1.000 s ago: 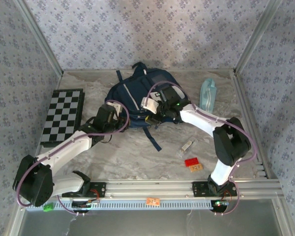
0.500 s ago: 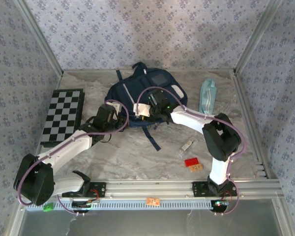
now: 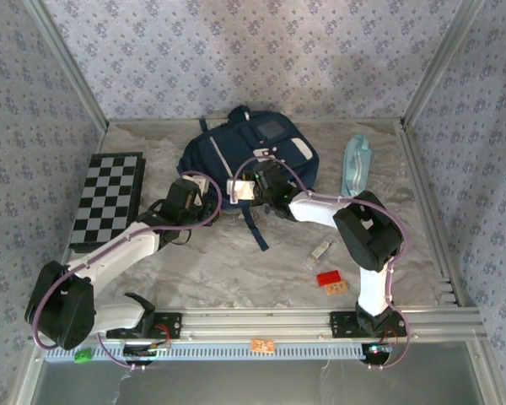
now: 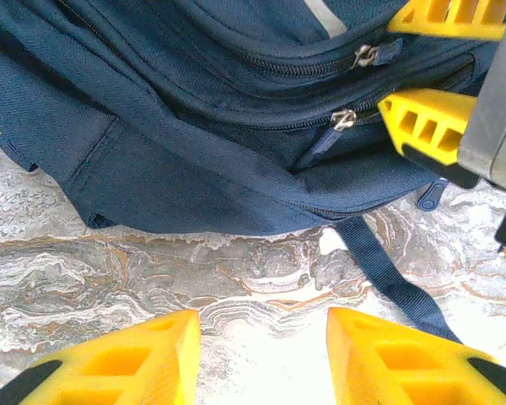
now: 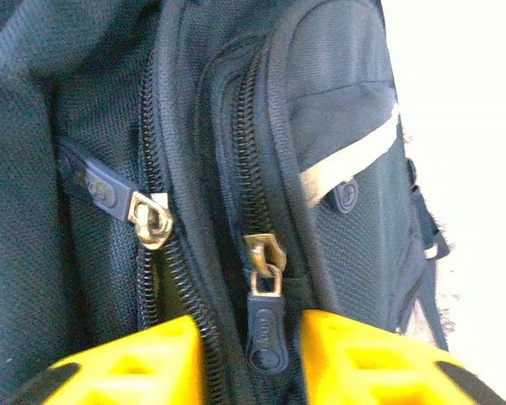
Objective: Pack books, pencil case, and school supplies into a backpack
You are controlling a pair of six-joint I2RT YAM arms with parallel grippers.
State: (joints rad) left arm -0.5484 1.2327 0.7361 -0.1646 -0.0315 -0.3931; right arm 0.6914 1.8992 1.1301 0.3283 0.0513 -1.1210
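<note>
change: right end effector [image 5: 251, 354] has slid left along the backpack [image 3: 253, 148]; it is closing, a zipper pull [image 5: 266, 329] in its gap, not pinched yet | left end effector [image 4: 261, 354] half open, empty, over the tabletop [image 4: 236, 278] | means: bag looks only partly zipped; pencil case [image 3: 356, 164] waits outside
</note>
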